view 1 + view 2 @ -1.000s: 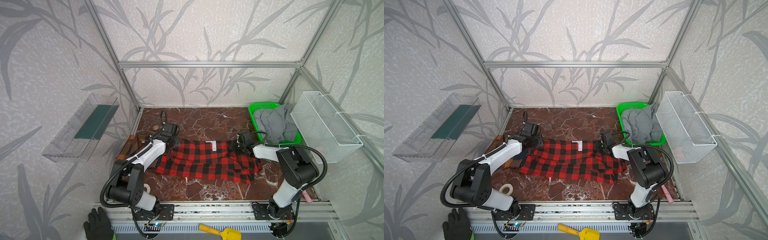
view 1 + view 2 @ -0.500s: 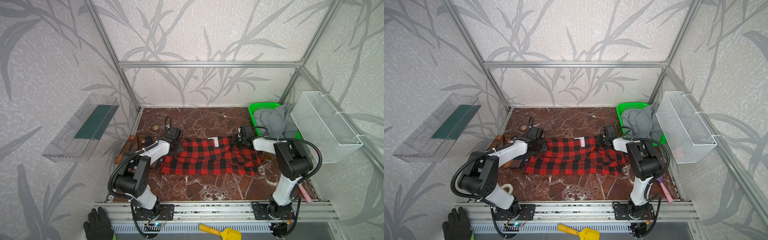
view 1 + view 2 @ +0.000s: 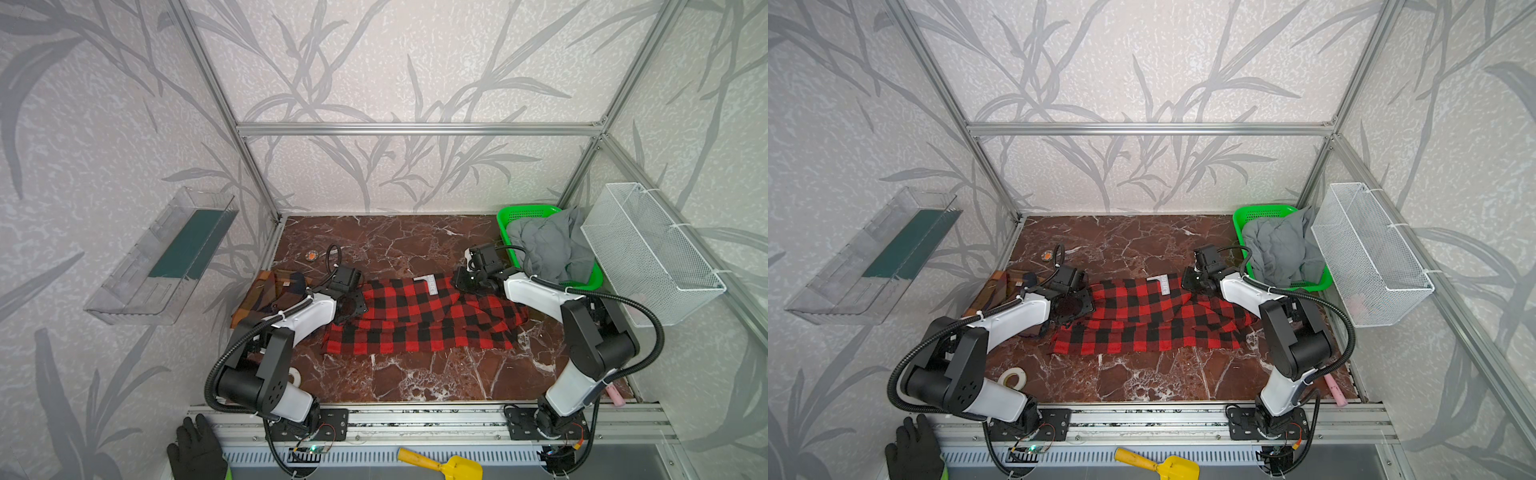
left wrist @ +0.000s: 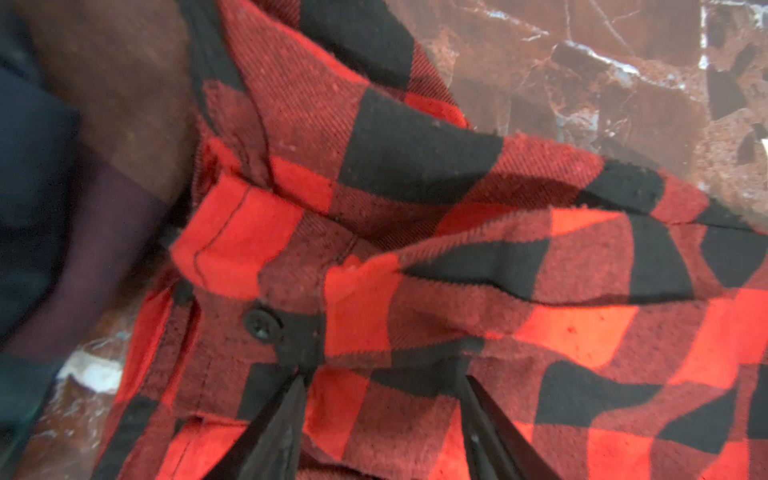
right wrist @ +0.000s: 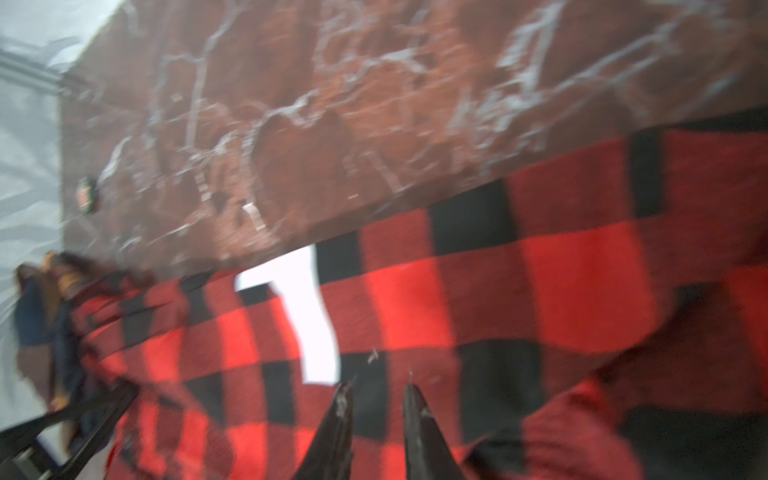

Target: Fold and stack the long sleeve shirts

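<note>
The red-and-black shirt (image 3: 415,320) is half folded, the plaid shirt (image 3: 266,291) apparently folded beside it, unstacked; left gripper (image 4: 382,376) apart, right gripper (image 5: 377,387) unclear.

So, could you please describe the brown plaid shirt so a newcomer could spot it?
Find the marble table, then its left edge. The brown plaid shirt lies folded there, beside the spread red-and-black checked shirt; it alone shows brown, orange and navy.

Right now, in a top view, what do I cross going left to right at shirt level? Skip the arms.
clear wall tray → brown plaid shirt → red-and-black check shirt → green basket → white wire basket
</note>
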